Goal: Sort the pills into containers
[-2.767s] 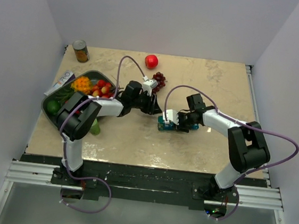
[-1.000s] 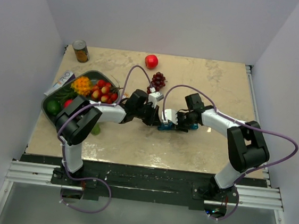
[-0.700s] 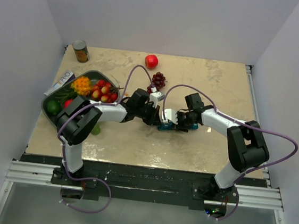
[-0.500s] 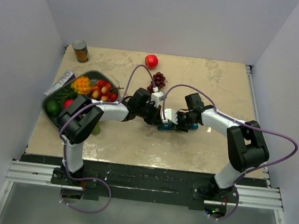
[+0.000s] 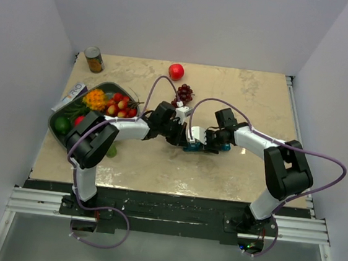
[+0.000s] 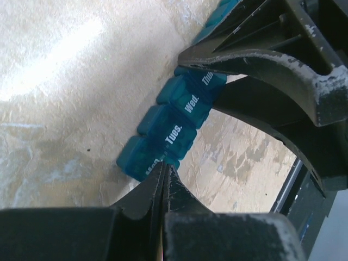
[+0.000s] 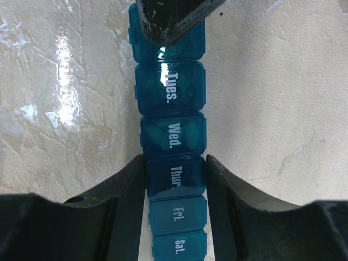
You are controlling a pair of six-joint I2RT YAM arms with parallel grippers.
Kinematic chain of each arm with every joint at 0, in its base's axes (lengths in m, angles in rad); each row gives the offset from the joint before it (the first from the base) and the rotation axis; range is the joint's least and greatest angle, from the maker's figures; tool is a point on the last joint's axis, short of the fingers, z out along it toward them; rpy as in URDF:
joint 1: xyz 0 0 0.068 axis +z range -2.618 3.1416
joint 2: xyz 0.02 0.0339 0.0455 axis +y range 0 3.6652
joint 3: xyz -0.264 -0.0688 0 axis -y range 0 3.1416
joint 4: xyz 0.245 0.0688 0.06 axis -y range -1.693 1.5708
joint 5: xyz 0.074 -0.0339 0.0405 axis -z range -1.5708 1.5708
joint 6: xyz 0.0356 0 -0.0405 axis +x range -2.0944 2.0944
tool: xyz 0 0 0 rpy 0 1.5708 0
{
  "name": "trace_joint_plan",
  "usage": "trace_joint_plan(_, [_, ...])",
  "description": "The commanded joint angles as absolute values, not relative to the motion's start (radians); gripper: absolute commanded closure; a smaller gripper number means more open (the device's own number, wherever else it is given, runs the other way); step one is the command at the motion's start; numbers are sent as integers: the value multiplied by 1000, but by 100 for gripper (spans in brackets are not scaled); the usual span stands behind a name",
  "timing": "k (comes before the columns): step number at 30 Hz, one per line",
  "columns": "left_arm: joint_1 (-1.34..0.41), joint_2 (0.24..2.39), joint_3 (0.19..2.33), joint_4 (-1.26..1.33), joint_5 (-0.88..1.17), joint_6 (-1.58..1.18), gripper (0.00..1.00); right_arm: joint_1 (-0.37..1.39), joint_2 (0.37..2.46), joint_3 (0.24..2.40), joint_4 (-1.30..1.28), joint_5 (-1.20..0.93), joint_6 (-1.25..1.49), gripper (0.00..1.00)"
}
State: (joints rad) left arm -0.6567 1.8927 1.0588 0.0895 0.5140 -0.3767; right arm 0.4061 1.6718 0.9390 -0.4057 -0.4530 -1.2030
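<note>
The containers are one teal-blue pill organiser (image 7: pixel 171 136) lying flat on the table, with lids marked Tues, Wed, Thur, Fri and Sat. Pale oval pills (image 7: pixel 155 136) show through the Wed lid. My right gripper (image 7: pixel 174 179) is shut on the organiser, its fingers pressing both sides of the Thur compartment. My left gripper (image 6: pixel 163 167) is shut with nothing in it, and its tips rest on the end compartment of the organiser (image 6: pixel 174 130), beside Tues. In the top view the left gripper (image 5: pixel 185 142) and the right gripper (image 5: pixel 207 141) meet over the organiser (image 5: pixel 192 148) at mid-table.
A dark green fruit tray (image 5: pixel 107 85) full of fruit stands at the left, with a flat packet (image 5: pixel 72 93) behind it. A can (image 5: pixel 94 60), a red apple (image 5: pixel 176 71) and dark grapes (image 5: pixel 183 94) lie farther back. A green item (image 5: pixel 111 151) sits near the left arm.
My left gripper has reached right and down from beside the fruit tray until its shut tips met the organiser's left end. The right gripper has kept its grip in place.
</note>
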Motion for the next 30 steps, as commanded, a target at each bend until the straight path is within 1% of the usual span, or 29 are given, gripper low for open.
trace_joint_plan(1, [-641,1804,1077,75,512,-411,100,411,1695,973,-396,-426,-1189,62])
trace_joint_plan(6, [-632,1747,1075,91,525,-426,100,411,1694,973,-396,-426,-1187,62])
trace_joint_plan(9, [-621,1706,1069,91,515,-417,100,413,1692,971,-394,-426,-1180,58])
trace_joint_plan(10, [-617,1694,1060,87,491,-413,100,413,1693,973,-394,-425,-1177,55])
trace_joint_plan(11, [-611,1677,1052,86,480,-399,100,413,1692,971,-394,-425,-1169,45])
trace_joint_plan(13, [-600,1616,1028,84,437,-387,100,411,1680,974,-393,-426,-1158,35])
trace_joint_plan(14, [-586,1596,1020,81,427,-376,97,413,1675,974,-393,-426,-1141,27])
trace_joint_plan(15, [-578,1554,1008,71,413,-371,91,411,1669,982,-391,-428,-1129,24])
trace_joint_plan(16, [-569,1533,1005,64,407,-368,87,413,1660,988,-391,-428,-1118,22])
trace_joint_plan(17, [-555,1490,1002,57,400,-361,80,411,1652,994,-394,-428,-1102,18])
trace_joint_plan(19, [-546,1444,1000,29,377,-341,73,408,1625,1002,-399,-425,-1088,16])
trace_joint_plan(20, [-535,1392,1000,17,367,-328,65,405,1611,1012,-409,-423,-1071,14])
trace_joint_plan(22, [-531,1333,1003,-30,322,-280,57,393,1576,1028,-429,-440,-1052,11])
trace_joint_plan(23, [-528,1272,1006,-44,296,-261,47,374,1533,1046,-445,-457,-1017,11])
trace_joint_plan(24, [-528,1240,1008,-70,247,-243,41,365,1504,1057,-454,-462,-996,7])
trace_joint_plan(25, [-528,1206,1006,-81,224,-214,33,344,1477,1068,-463,-465,-942,5])
trace_joint_plan(26, [-526,1136,1002,-86,203,-198,14,333,1418,1087,-472,-460,-910,2])
trace_joint_plan(27, [-525,1102,987,-90,166,-189,6,321,1389,1097,-479,-460,-875,1])
trace_joint_plan(28, [-523,1066,980,-100,143,-180,1,302,1358,1104,-483,-471,-803,1])
trace_joint_plan(30, [-522,971,965,-133,71,-173,1,243,1246,1109,-459,-494,-705,1])
